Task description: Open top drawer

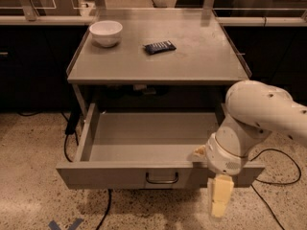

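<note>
The top drawer of the grey table stands pulled far out, and its plain grey inside shows with nothing in it. Its small dark loop handle sits at the centre of the front. My gripper hangs in front of the right end of the drawer front, pointing down past its lower edge. It is to the right of the handle and apart from it. My white arm comes in from the right and covers the drawer's right front corner. No other drawers show.
A white bowl and a dark snack packet lie on the table top. Black cables run over the speckled floor on both sides of the table. A dark counter runs behind it.
</note>
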You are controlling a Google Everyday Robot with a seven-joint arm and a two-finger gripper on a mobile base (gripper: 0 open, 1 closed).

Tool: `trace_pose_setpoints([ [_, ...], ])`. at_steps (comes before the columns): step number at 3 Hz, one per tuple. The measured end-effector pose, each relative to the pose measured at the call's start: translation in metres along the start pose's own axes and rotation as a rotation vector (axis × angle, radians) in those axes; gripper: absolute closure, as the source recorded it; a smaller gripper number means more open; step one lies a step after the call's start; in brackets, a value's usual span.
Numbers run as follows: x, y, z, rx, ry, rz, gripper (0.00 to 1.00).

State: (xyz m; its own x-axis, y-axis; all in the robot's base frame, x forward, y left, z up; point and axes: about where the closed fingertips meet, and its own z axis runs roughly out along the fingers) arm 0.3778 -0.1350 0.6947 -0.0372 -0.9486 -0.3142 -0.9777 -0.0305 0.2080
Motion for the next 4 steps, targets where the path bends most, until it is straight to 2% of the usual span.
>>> trace_pose_setpoints([
  [1,0.005,0.028,-0.011,0.014,0.006,0.002,0.0],
  [2,0.007,0.039,-0.007,-0.061,0.016,0.011,0.0],
  [4,0.006,0.034,-0.013,-0.047,0.026,-0.004,0.0],
])
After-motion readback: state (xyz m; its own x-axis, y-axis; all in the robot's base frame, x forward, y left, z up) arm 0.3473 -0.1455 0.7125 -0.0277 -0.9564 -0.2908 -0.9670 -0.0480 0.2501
